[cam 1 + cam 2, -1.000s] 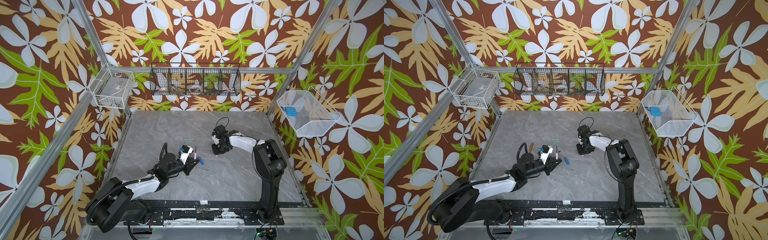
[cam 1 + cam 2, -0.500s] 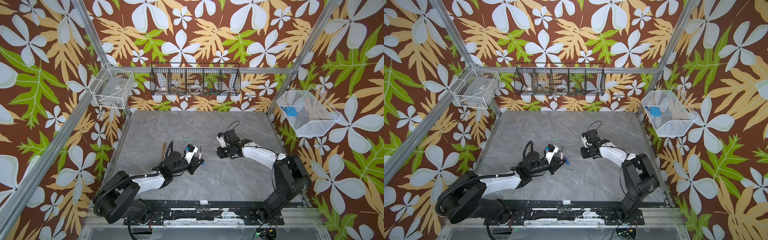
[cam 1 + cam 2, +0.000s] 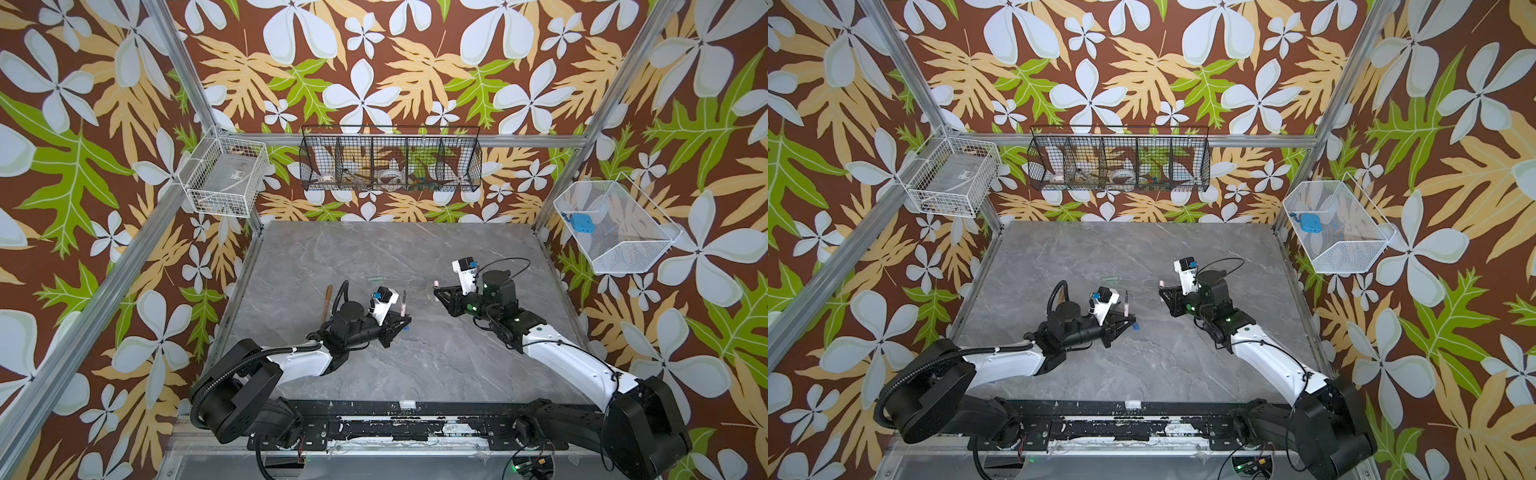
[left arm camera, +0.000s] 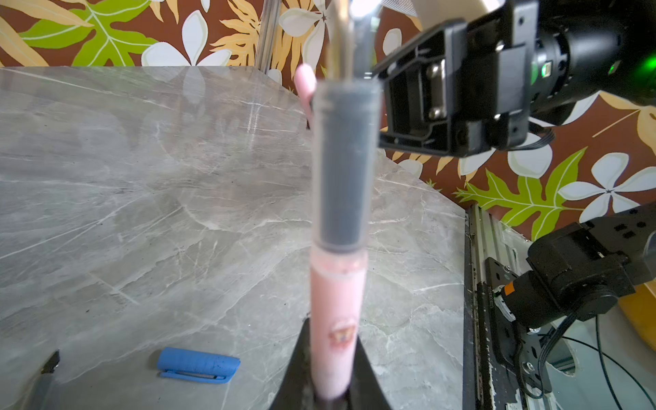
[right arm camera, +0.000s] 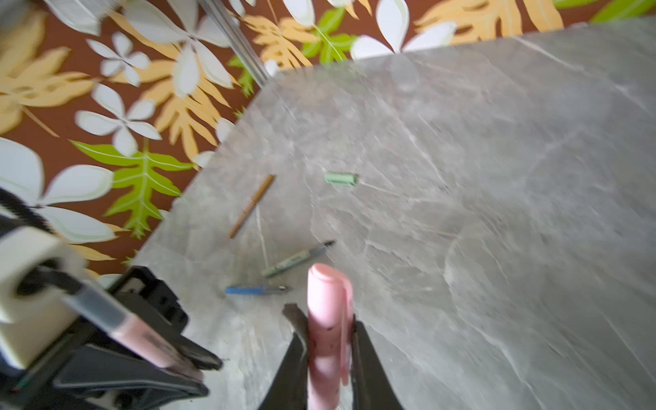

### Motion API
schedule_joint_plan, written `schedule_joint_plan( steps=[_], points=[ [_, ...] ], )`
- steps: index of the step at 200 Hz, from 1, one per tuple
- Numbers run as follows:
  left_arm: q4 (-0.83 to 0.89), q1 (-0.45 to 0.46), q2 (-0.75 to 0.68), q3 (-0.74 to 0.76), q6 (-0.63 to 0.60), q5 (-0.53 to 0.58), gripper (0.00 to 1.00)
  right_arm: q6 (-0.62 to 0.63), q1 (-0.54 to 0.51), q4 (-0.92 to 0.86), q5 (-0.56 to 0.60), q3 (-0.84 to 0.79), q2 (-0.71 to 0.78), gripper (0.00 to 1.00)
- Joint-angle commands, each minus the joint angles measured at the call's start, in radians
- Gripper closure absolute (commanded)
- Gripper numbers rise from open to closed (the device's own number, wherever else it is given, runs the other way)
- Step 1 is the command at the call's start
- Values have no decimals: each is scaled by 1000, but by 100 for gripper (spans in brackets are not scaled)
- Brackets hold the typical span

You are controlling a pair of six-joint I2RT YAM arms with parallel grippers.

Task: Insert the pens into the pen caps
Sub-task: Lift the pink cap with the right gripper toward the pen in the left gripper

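Note:
A pale pink pen [image 4: 335, 319] stands upright between the jaws of my left gripper [image 4: 332, 383], dark tip up, above the table's middle in both top views [image 3: 403, 305] [image 3: 1126, 305]. My left gripper [image 3: 405, 322] is shut on its lower end. To its right my right gripper [image 3: 438, 293] [image 5: 330, 355] is shut on the pink pen cap [image 5: 328, 319] [image 3: 436, 284], a short gap from the pen tip. On the table lie a blue cap [image 4: 197, 364], a green cap [image 5: 340, 178], a brown pen [image 5: 252, 206], a grey-green pen [image 5: 296, 259] and a blue pen [image 5: 255, 290].
A black wire basket [image 3: 390, 164] hangs on the back wall. A white wire basket [image 3: 226, 178] hangs at the left and another white one [image 3: 615, 226] at the right. The grey marble table [image 3: 415, 365] ends at a black rail at the front.
The right arm has swung out low to the right while its gripper stays near the middle with the pink cap. The left gripper has shifted slightly right, pen upright.

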State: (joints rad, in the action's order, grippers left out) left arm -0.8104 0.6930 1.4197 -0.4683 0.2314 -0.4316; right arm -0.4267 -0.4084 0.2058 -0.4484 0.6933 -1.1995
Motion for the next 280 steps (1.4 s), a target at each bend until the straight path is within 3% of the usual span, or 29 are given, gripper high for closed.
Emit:
schedule_joint_plan(
  steps=[1,36,139,280],
  points=[
    [-52,8,-15,2,5,-26,100,-107,-1,255,-106,-18,4,80],
    [-50,17,-33,2,18,-53,100,-185,-33,454,-133,-22,-3,79],
    [-33,22,-54,4,20,-71,100,-160,-114,440,-166,54,-41,79],
    [-17,25,-59,0,14,-68,100,-151,-140,436,-188,75,-87,79]
  ],
)
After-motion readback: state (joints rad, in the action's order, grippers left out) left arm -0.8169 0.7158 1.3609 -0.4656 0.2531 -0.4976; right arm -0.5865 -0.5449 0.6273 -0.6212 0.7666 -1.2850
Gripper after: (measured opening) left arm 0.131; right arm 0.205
